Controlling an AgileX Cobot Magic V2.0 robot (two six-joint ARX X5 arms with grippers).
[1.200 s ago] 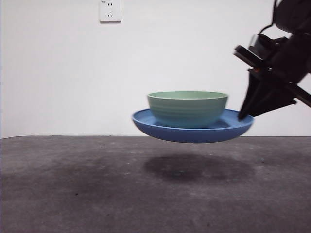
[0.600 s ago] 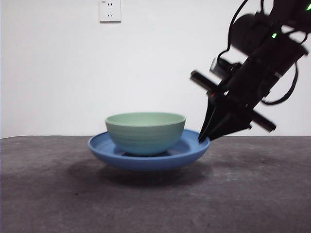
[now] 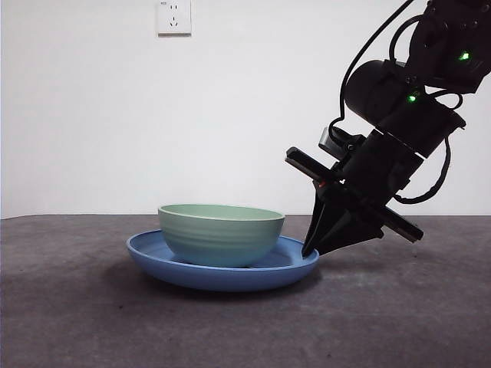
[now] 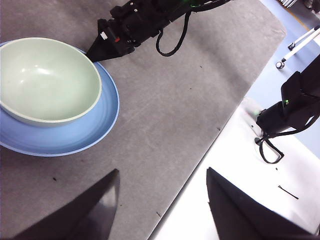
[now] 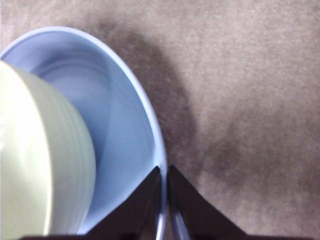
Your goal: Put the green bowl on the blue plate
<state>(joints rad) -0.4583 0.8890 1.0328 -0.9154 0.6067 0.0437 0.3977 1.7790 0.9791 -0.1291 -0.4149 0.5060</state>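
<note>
The green bowl [image 3: 221, 234] stands upright inside the blue plate [image 3: 224, 277], which sits low on the dark table. My right gripper [image 3: 311, 250] reaches down from the upper right and is shut on the plate's right rim. In the right wrist view its jaws pinch the rim of the plate [image 5: 120, 130], with the bowl [image 5: 40, 165] just beyond. The left wrist view looks down from high up on the bowl [image 4: 45, 80], the plate [image 4: 65, 142] and the right gripper [image 4: 97, 52]. My left gripper [image 4: 162, 187] is open, empty and well away from them.
A white wall socket [image 3: 174, 17] is on the back wall. The grey table [image 4: 170, 100] ends at an edge, with pale floor and a white stand [image 4: 292, 107] beyond it.
The right gripper has carried the plate with the bowl down and to the left, from hanging in the air to low on the table.
</note>
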